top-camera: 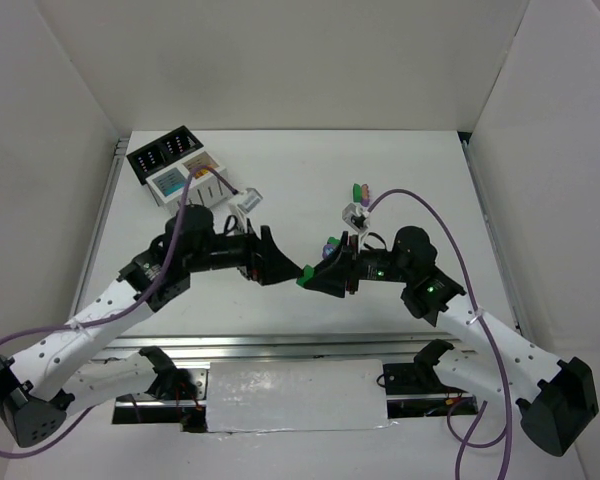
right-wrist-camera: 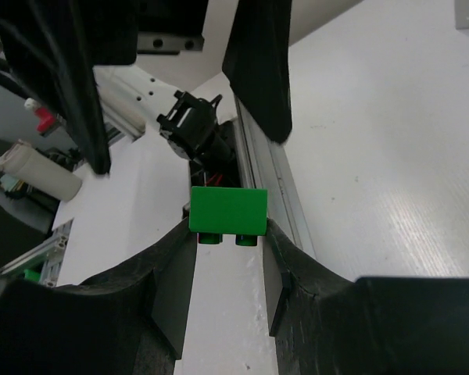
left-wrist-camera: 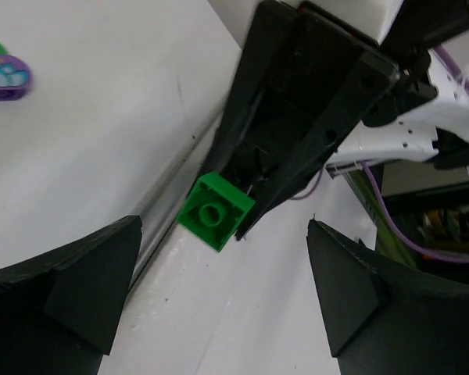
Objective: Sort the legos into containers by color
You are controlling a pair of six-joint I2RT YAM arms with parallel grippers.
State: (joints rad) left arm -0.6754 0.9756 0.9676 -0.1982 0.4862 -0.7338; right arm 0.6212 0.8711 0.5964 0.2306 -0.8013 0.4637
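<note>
Containers [top-camera: 176,165]: one joined block, a black pair and a white pair, at the far left of the bench [top-camera: 410,170]. It sits on the left arm's side, well apart from both hands.
Left hand [top-camera: 283,268]: released, fingers spread wide, nothing in it. It is raised over mid-bench and points at the right hand.
Right hand [right-wrist-camera: 228,231]: clenched on the green lego, its tips just beside the left hand's tips.
Green lego [right-wrist-camera: 227,209]: off the bench, pinched by its ends, so its long axis seems to run from one right finger to the other. It lies straight ahead of the left hand, centred on that hand's gap but not yet between the pads. This is likely a handover, since the left arm is nearer the containers.
Loose legos: a purple one [left-wrist-camera: 4,76] near the right hand, and a green and pink cluster [top-camera: 358,190] farther back.
</note>
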